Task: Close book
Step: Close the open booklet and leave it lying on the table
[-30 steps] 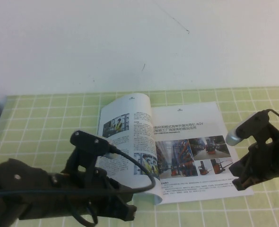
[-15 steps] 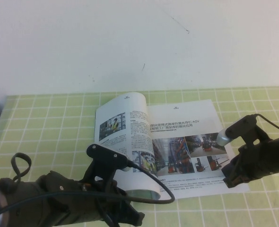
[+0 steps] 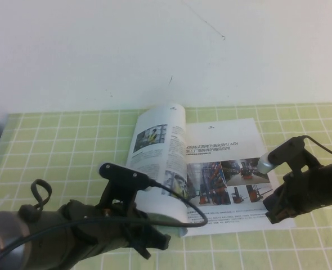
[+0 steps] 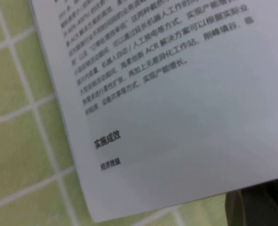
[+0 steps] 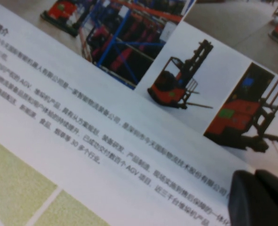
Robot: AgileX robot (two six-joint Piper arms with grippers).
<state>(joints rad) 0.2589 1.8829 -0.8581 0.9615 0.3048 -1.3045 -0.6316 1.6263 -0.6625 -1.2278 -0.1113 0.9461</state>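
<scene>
The book (image 3: 228,147) is a thin, glossy brochure lying open near the middle of the mat (image 3: 53,146), a soft green sheet ruled in white squares; behind it rises a plain white wall (image 3: 98,50). Its right page lies flat, printed with forklift photos and dense text; its left page (image 3: 157,143) curls off the mat in a smooth arch, partly raised and still leaning out to the left of the spine. The left gripper (image 3: 155,241), matte black, sits at the near end of that lifted page; its jaw state cannot be told. The right gripper (image 3: 277,212), also black, rests on the near right corner of the flat page; whether its jaws are spread or pressed together cannot be told. Against half a second ago, the left page stands steeper and its free edge has swung rightward towards the spine; the left arm has shifted right with it; the right gripper keeps its place.
</scene>
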